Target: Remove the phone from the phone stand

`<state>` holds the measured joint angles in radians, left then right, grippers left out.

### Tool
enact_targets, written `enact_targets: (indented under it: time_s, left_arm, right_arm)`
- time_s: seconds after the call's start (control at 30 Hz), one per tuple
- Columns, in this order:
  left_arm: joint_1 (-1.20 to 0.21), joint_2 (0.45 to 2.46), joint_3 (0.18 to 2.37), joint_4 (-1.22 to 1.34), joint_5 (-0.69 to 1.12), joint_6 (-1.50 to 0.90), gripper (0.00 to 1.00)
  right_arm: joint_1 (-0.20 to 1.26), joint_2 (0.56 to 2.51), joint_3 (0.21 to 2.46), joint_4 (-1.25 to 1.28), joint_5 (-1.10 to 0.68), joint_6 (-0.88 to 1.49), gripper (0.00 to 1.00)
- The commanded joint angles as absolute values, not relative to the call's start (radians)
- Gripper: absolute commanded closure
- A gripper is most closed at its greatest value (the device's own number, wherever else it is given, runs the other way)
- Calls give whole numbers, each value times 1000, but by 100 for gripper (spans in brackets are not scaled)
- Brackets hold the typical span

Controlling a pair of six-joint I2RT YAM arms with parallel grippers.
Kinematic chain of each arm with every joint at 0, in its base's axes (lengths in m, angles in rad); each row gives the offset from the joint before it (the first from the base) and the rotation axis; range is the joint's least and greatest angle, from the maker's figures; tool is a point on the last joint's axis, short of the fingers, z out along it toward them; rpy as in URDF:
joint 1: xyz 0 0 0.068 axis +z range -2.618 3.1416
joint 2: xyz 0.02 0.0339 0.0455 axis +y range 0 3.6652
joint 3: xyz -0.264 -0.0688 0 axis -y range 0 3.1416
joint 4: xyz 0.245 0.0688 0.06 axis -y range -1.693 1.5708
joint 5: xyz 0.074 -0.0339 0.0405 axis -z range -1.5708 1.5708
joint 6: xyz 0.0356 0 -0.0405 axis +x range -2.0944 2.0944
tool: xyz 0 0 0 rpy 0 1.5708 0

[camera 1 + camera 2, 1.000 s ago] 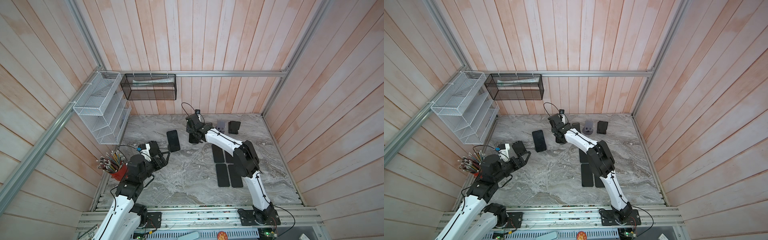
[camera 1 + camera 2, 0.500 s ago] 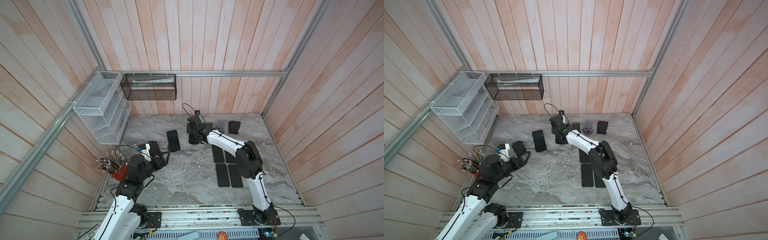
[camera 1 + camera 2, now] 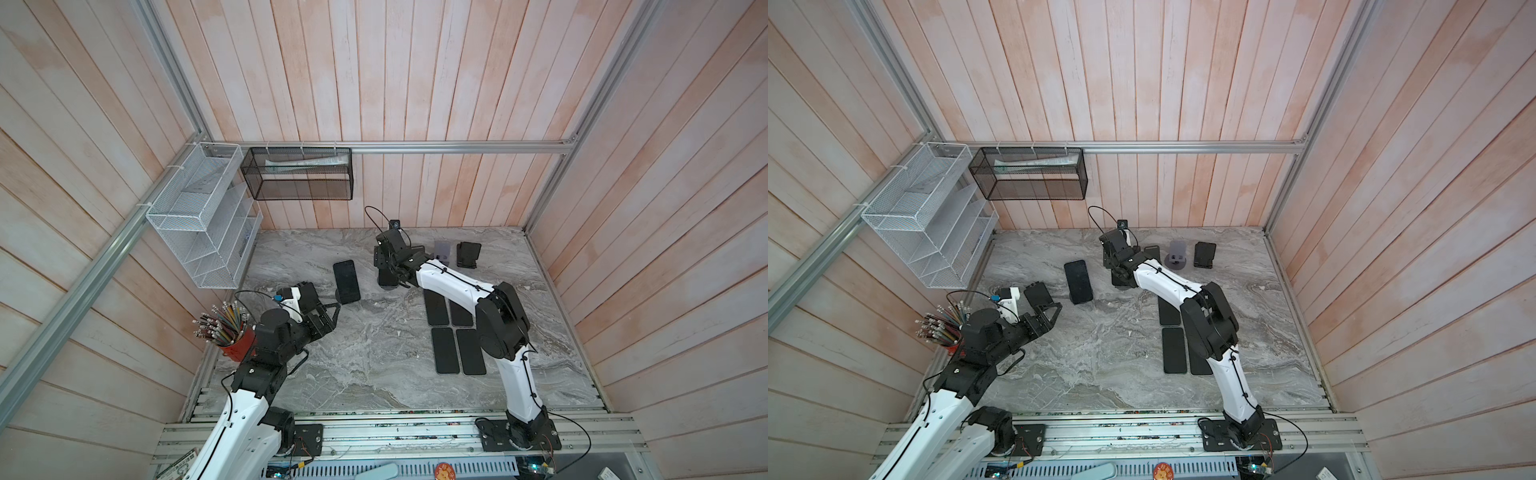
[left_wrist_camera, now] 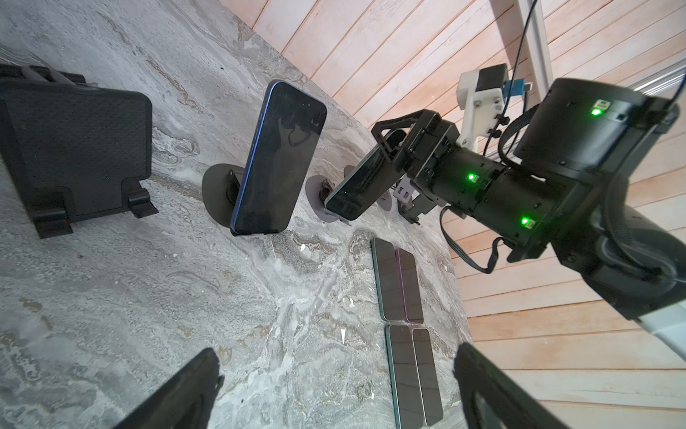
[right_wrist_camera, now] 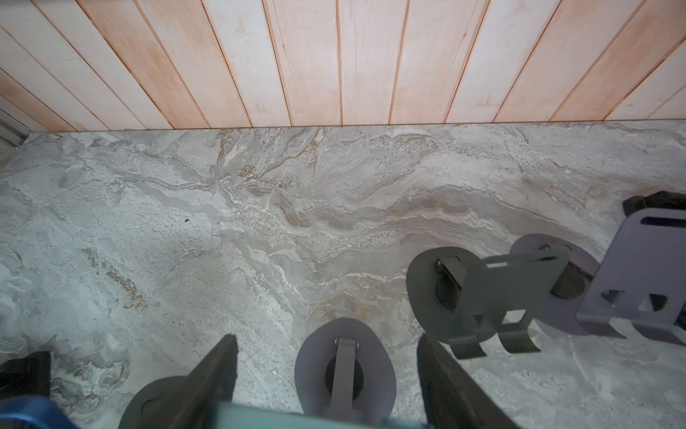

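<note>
The dark glass-fronted phone with a teal edge (image 4: 362, 180) is held tilted at the far middle of the grey marbled tabletop (image 3: 374, 353). It is just over the grey round-based metal phone stand (image 5: 345, 367). Whether its lower end touches that stand cannot be told. The phone is clamped across its width between the jaws of the right gripper (image 4: 384, 167), and its teal edge is seen between the black fingers (image 5: 208, 375) in the right wrist view.

To the left, a blue-edged dark phone (image 4: 276, 159) is propped upright on a second round-based stand (image 4: 219, 193). To the right, an empty dark grey stand (image 5: 479, 293) and a lilac-grey stand (image 3: 1177, 255) are placed close together. Nearer, four dark phones (image 3: 445, 351) are laid flat in two pairs beside the right arm.

The left gripper (image 4: 337, 353) is held at the near left with its jaws spread wide and nothing between them. A black textured stand (image 4: 74, 148) is set just beside it. A red cup of pencils (image 3: 239, 347) is found at the left edge.
</note>
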<state>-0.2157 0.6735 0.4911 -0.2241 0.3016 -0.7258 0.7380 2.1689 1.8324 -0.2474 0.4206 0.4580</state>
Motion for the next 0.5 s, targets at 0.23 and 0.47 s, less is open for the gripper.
enact_targets:
  time_s: [0.23,0.47]
  left_arm:
    - [-219,687,503,-206,304,-715,0]
    - [-219,714,492,-176,322,-722,0]
  right_arm:
    - [741,2086,1824,-242,418,426,29]
    - [751,2037,1794,-233,417,416,29]
